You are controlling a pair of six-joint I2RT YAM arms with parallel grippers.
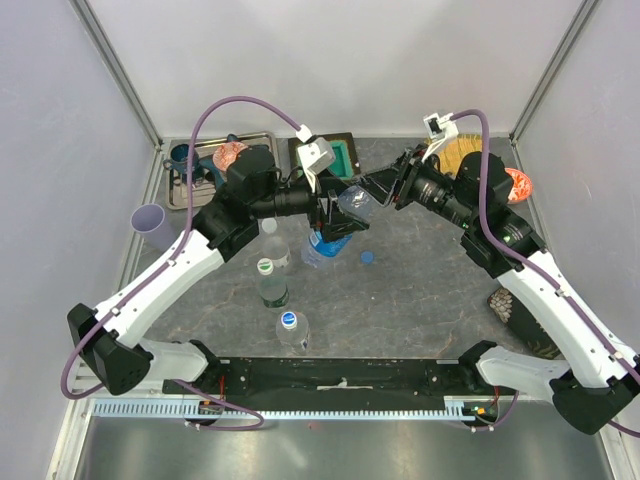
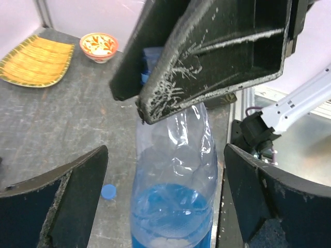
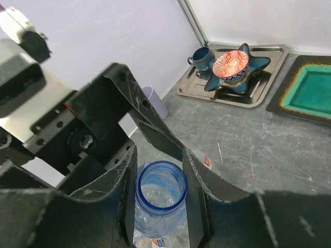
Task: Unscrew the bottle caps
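The blue-tinted bottle point(image 1: 322, 250) is held in the air above the table with its neck open and no cap on it point(image 3: 155, 217). My right gripper point(image 3: 159, 155) is shut on that neck. My left gripper point(image 2: 165, 152) is open, its fingers point(image 2: 77, 186) wide on either side of the bottle's body point(image 2: 173, 206) without touching it. A loose blue cap point(image 1: 367, 257) lies on the table below the bottle point(image 2: 108, 191). Three capped bottles lie nearer the arms: pale cap point(image 1: 268, 226), green-and-white cap point(image 1: 265, 267), blue-and-white cap point(image 1: 289, 320).
A lilac cup point(image 1: 152, 222) lies at the left. A metal tray point(image 3: 269, 51) at the back left holds a blue mug and a red-patterned bowl. A green dish point(image 1: 345, 155), a yellow plate point(image 2: 36, 59) and a second bowl point(image 2: 98, 44) sit at the back.
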